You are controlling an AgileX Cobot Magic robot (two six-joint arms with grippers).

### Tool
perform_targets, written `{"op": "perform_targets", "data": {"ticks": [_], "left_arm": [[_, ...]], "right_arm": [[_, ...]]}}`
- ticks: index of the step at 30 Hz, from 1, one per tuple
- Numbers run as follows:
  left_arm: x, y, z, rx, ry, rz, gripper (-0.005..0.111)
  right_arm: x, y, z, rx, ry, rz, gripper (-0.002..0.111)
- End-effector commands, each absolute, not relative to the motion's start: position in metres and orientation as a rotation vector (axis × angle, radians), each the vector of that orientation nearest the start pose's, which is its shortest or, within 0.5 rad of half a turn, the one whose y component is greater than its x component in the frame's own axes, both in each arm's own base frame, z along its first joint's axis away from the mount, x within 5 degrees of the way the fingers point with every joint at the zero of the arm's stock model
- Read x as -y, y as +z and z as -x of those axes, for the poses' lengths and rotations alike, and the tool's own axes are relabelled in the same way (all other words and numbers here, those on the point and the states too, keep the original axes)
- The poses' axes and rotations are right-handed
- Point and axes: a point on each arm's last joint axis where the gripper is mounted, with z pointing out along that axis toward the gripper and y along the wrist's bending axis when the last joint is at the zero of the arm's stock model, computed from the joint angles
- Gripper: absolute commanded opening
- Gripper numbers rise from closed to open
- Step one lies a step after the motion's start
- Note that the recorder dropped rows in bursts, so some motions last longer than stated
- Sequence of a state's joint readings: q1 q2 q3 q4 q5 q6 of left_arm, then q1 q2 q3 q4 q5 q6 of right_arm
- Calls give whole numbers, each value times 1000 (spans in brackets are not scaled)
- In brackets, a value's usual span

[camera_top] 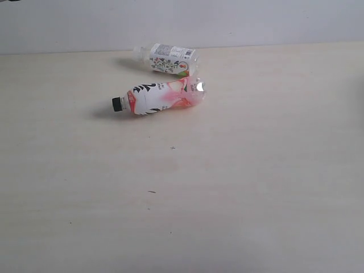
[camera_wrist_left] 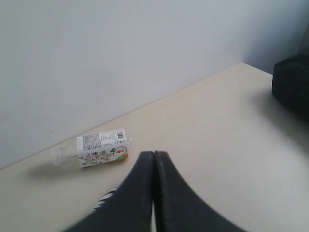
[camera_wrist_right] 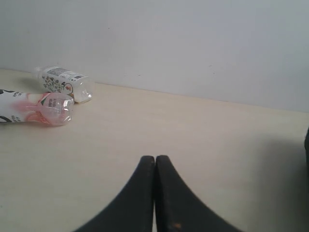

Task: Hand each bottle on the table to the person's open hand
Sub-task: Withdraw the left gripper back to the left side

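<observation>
Two bottles lie on their sides on the pale beige table (camera_top: 239,170). The red/pink-and-white bottle (camera_top: 159,95) with a black cap points its cap left; it also shows in the right wrist view (camera_wrist_right: 36,108). Just behind it, by the wall, lies the white floral bottle (camera_top: 168,58), also in view as floral bottle (camera_wrist_left: 99,147) and floral bottle (camera_wrist_right: 65,82). The green-and-white and blue-and-white bottles are out of view. My left gripper (camera_wrist_left: 154,157) is shut and empty, hovering short of the bottles. My right gripper (camera_wrist_right: 155,160) is shut and empty, well away from them. Neither gripper shows in the exterior view.
A pale grey wall (camera_top: 182,23) runs along the table's far edge. A dark bulky object (camera_wrist_left: 292,87) sits at the table's far corner in the left wrist view. No hand is in view.
</observation>
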State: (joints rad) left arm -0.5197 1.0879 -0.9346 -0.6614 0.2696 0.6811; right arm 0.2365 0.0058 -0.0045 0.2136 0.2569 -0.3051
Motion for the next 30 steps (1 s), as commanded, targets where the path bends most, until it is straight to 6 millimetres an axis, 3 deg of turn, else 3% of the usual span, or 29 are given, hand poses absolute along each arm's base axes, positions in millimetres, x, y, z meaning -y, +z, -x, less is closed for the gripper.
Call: {"op": "perform_targets", "data": {"ticks": [1,30], "left_arm": [[133,370,-203,-1768,-483,-618,1],[134,364,-205,-1780,-455,-644,1]], "right_arm": [[-17,191,-53,-1694,140,325,0],[-17,191,-53,-1694,140,325,0]]}}
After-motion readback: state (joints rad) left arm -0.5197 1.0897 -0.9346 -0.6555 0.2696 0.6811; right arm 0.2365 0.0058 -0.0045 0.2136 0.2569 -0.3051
